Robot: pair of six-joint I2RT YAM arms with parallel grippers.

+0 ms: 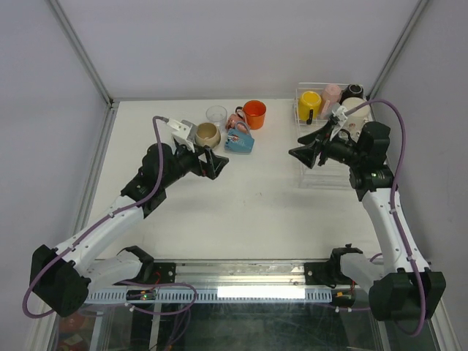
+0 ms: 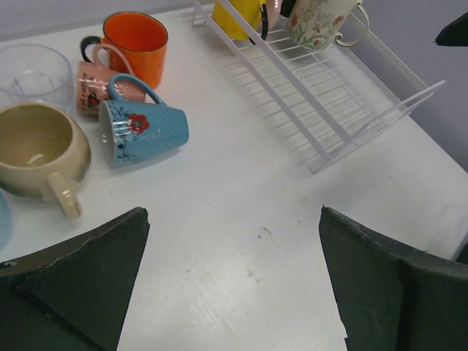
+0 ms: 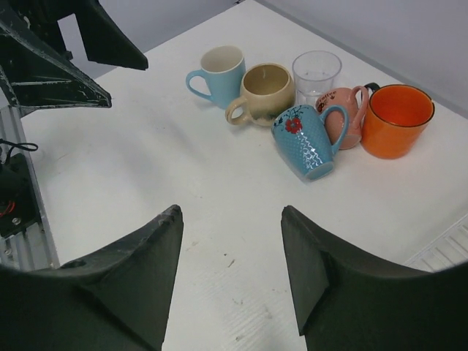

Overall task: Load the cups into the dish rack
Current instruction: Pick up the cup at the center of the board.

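Observation:
Several cups stand grouped at the back of the table: a clear glass tumbler, a beige mug, a pink mug, an orange mug and a blue patterned mug lying on its side. A light blue mug shows fully only in the right wrist view. The dish rack at the right holds a yellow mug, a pink one, a black one and a white floral one. My left gripper hovers open just in front of the blue patterned mug. My right gripper is open and empty at the rack's left side.
The front half of the rack is bare wire. The two grippers point toward each other across the white tabletop. Grey walls close in the table at the back and on both sides.

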